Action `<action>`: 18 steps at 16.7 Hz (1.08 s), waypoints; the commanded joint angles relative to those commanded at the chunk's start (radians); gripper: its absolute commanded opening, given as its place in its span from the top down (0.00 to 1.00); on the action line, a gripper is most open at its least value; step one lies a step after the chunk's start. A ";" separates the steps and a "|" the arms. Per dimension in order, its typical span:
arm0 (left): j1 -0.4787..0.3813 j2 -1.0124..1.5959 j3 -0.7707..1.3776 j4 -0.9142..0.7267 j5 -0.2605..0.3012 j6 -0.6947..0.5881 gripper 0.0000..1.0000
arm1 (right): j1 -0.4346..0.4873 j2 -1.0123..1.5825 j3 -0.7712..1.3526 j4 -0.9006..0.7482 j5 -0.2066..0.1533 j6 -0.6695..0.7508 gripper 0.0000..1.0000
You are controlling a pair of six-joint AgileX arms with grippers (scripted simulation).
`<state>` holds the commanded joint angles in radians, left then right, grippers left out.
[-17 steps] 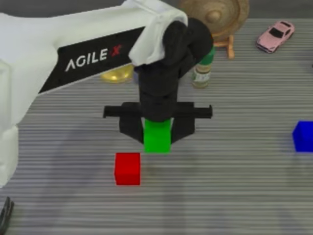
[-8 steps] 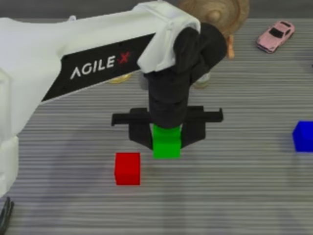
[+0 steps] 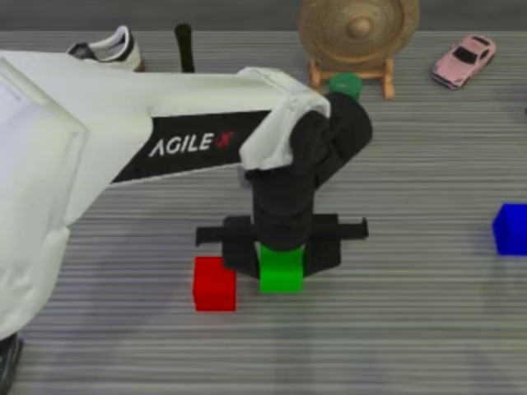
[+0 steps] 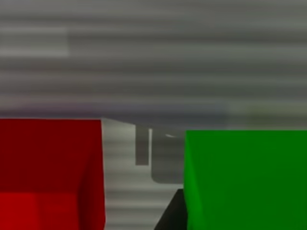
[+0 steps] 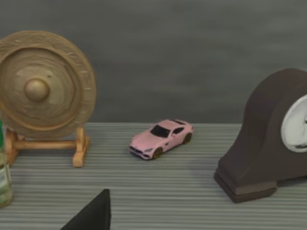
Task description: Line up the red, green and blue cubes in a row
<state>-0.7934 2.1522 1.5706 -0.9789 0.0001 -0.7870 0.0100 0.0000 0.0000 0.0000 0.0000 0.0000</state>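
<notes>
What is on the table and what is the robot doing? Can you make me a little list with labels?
left pincer: shut on the green cube, low over the table
red cube: just left of the green cube, small gap between
blue cube: alone at the table's right edge
right arm: not seen from above
other things: gong, pink toy car, clock, shoe, spice jar
row: not finished, blue cube far off

red cube [image 3: 215, 284] bright red | green cube [image 3: 280, 272] bright green | blue cube [image 3: 510, 229] deep blue | toy car [image 3: 464, 59] pink
</notes>
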 joint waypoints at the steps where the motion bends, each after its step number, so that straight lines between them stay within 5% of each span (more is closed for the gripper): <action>1: 0.000 0.004 -0.011 0.013 0.000 0.000 1.00 | 0.000 0.000 0.000 0.000 0.000 0.000 0.00; 5: -0.001 0.005 -0.013 0.015 0.000 0.000 1.00 | 0.000 0.000 0.000 0.000 0.000 0.000 0.00; 18: -0.001 0.005 -0.013 0.015 0.000 0.000 0.02 | 0.000 0.000 0.000 0.000 0.000 0.000 0.00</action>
<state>-0.7939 2.1576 1.5572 -0.9635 0.0000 -0.7867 0.0100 0.0000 0.0000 0.0000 0.0000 0.0000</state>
